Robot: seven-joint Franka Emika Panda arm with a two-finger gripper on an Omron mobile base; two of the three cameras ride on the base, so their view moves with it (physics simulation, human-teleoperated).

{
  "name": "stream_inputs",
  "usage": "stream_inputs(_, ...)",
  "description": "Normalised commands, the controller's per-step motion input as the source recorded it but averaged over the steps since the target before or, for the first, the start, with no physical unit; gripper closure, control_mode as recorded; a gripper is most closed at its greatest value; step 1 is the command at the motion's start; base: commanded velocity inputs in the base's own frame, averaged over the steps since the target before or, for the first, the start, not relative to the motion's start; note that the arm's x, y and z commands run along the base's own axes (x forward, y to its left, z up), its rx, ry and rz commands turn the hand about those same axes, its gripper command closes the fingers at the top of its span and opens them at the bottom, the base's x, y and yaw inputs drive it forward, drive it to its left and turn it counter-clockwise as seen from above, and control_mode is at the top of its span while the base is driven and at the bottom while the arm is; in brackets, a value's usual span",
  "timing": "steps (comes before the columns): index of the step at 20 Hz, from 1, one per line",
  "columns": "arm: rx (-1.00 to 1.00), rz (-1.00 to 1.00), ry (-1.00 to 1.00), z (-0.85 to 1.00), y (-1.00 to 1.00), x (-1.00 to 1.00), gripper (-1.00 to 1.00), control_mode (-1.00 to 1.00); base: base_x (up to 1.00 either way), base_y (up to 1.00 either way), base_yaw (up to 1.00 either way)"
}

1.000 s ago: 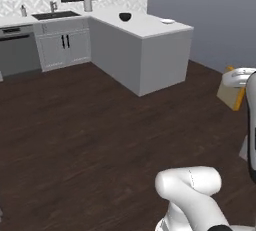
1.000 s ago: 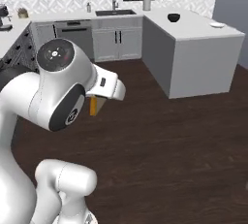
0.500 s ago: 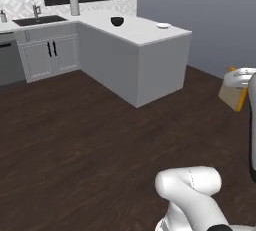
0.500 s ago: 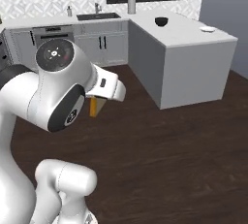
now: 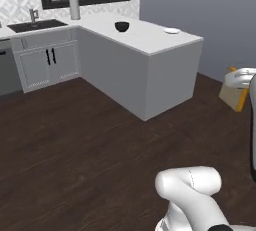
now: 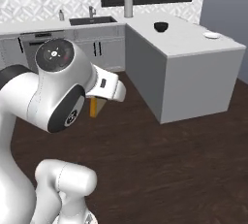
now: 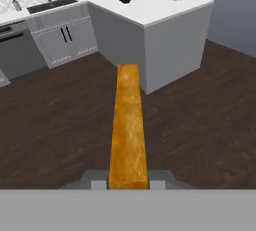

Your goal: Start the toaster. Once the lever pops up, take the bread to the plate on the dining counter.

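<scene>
Gripper [image 7: 128,184] is pinched on the bread [image 7: 128,130]; in the hand view the slice sits edge-on between the two fingertips and runs up the middle of the frame. In the left base view the bread [image 5: 232,95] hangs at the right edge, over dark wood floor [image 5: 75,145]. The dining counter [image 5: 150,40] stands ahead, well apart from the gripper. The plate [image 5: 171,30] lies near its far corner; a dark bowl [image 5: 121,26] sits further back on the same top. Sink [image 6: 92,20] and grey cabinets [image 6: 97,48] line the back wall. No legible writing or labels on any surface.
</scene>
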Motion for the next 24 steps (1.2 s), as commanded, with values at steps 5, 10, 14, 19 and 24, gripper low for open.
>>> stream_inputs(5,0.00,0.00,0.00,0.00,0.00,0.00,1.00,1.00,1.00,-0.14,0.00)
stream_inputs(10,0.00,0.00,0.00,0.00,0.00,0.00,1.00,1.00,1.00,-0.68,0.13)
stream_inputs(14,0.00,0.00,0.00,0.00,0.00,0.00,1.00,1.00,0.93,-0.92,0.15)
stream_inputs(19,0.00,0.00,0.00,0.00,0.00,0.00,1.00,1.00,0.76,-1.00,0.17)
stream_inputs(24,0.00,0.00,0.00,0.00,0.00,0.00,1.00,1.00,0.67,-1.00,0.22)
